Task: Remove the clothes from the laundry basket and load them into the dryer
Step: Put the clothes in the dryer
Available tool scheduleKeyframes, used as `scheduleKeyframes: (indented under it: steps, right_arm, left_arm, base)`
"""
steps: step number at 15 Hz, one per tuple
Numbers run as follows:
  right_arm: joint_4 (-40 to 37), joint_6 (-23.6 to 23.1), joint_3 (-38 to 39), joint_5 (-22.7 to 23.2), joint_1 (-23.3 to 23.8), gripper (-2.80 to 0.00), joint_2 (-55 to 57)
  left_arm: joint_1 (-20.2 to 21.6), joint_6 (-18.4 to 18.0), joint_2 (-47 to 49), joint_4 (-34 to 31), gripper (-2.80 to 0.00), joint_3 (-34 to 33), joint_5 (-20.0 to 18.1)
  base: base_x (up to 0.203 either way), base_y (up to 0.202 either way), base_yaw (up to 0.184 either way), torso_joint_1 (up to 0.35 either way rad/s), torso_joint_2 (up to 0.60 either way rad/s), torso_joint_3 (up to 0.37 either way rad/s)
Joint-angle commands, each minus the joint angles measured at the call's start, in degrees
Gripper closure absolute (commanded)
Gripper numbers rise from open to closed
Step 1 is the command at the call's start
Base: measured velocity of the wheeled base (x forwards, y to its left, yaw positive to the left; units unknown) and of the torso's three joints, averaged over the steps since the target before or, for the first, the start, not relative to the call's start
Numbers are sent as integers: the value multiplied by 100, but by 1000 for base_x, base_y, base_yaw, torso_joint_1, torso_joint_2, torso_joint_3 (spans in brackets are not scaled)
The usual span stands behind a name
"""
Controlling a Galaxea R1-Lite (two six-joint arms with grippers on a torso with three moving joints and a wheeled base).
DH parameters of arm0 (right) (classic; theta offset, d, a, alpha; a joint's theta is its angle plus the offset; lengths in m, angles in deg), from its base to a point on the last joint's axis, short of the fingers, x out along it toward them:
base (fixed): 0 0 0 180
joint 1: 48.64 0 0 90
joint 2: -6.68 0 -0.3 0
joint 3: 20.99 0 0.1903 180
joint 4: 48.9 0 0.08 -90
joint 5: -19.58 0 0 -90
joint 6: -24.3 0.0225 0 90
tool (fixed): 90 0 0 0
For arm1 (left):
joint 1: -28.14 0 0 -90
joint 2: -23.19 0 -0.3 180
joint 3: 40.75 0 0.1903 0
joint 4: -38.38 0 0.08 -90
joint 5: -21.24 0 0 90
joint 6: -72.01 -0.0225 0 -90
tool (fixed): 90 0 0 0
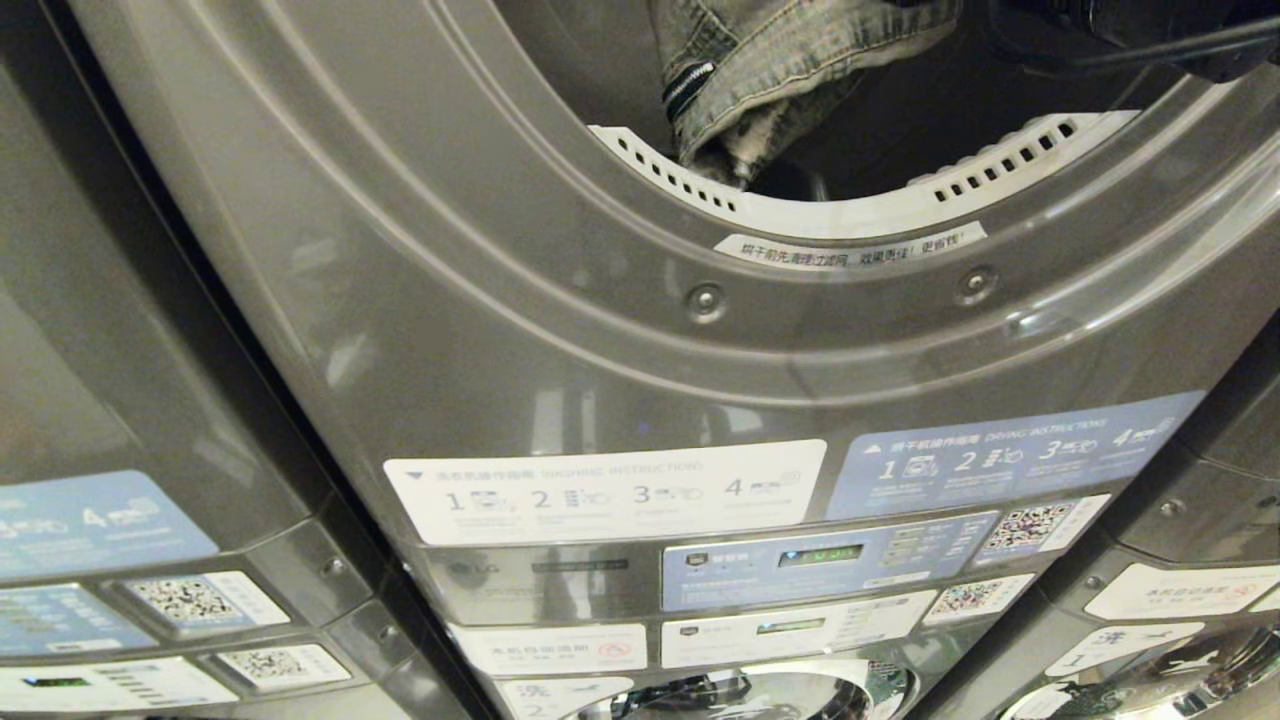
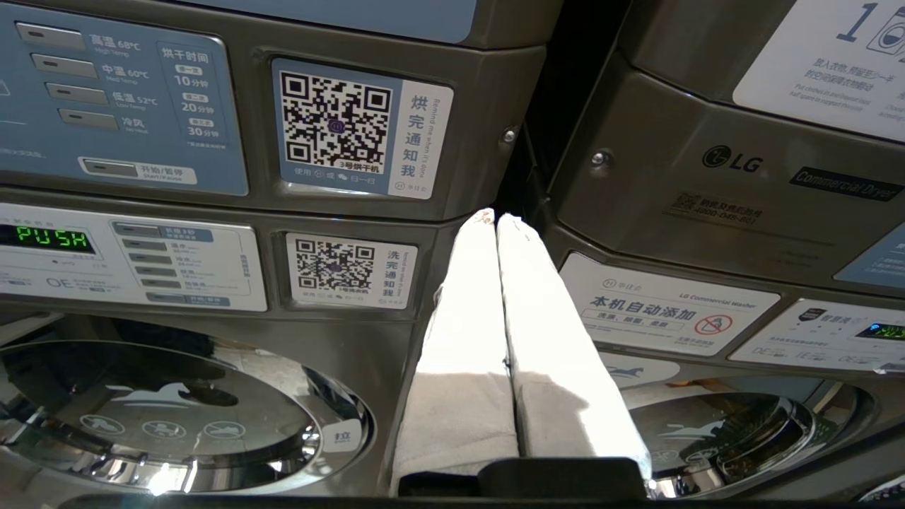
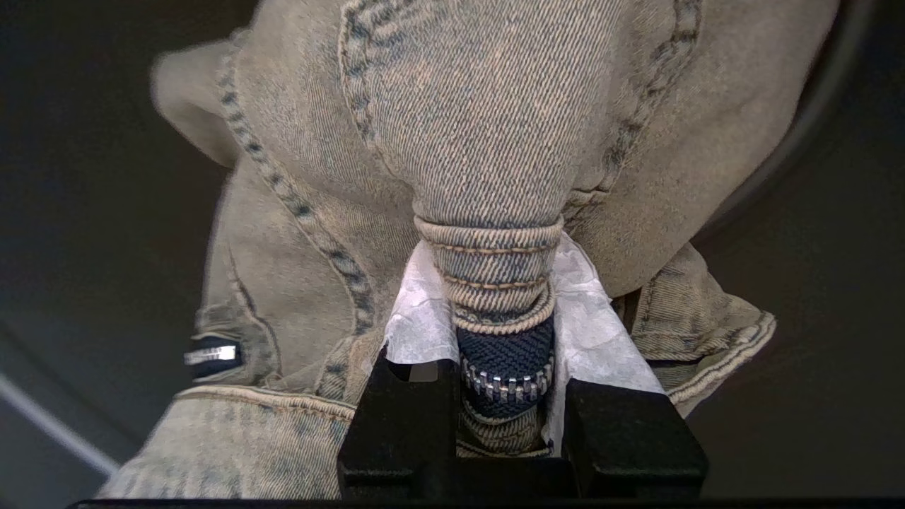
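A faded denim garment [image 1: 760,70] hangs inside the dryer's round opening [image 1: 860,212], its lower end just above the white perforated rim. My right gripper [image 3: 498,283] is shut on a bunched fold of that denim garment [image 3: 488,127], and a dark zip strip shows between the white-wrapped fingers [image 3: 424,318]. In the head view only a black part of the right arm [image 1: 1130,30] shows at the top right of the opening. My left gripper [image 2: 493,216] is shut with nothing in it, low down in front of the machines. The laundry basket is out of view.
The grey dryer front [image 1: 620,330] fills the head view, with instruction stickers [image 1: 600,490] and a control panel [image 1: 820,560] below. Other stacked machines stand close on both sides. A washer door [image 2: 162,417] lies below the left gripper.
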State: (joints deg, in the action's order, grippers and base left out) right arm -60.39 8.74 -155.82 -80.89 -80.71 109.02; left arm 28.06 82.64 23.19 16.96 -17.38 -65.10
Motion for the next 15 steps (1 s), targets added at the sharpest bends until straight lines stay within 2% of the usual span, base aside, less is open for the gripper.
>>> scheduleKeyframes:
  steps: [1,2,3,10,12,13,15]
  right_arm:
    - [-203,-8,1,-1,4,0,-50]
    - [-457,-8,1,-11,7,0,-127]
    - [-555,-8,-7,-26,7,-280,-153]
    - [-565,0,-7,60,-33,-280,-276]
    - [-547,40,13,127,-293,-280,-448]
    - [-554,48,60,126,-485,0,-610]
    - [-569,27,399,116,-927,0,-1028]
  left_arm:
    - [0,9,8,-1,0,-176,3]
    - [-1,9,9,7,0,-176,3]
    - [-1,9,9,5,0,-176,3]
    - [-1,9,9,7,0,-176,3]
    - [2,9,9,6,0,-176,3]
    - [-1,9,9,7,0,-176,3]
    - [7,9,9,7,0,-176,3]
  base:
    - [0,0,0,0,0,0]
    - [0,0,0,0,0,0]
    - [0,0,0,0,0,0]
    - [0,0,0,0,0,0]
    - [0,0,0,0,0,0]
    - [0,0,0,0,0,0]
    - [0,0,0,0,0,0]
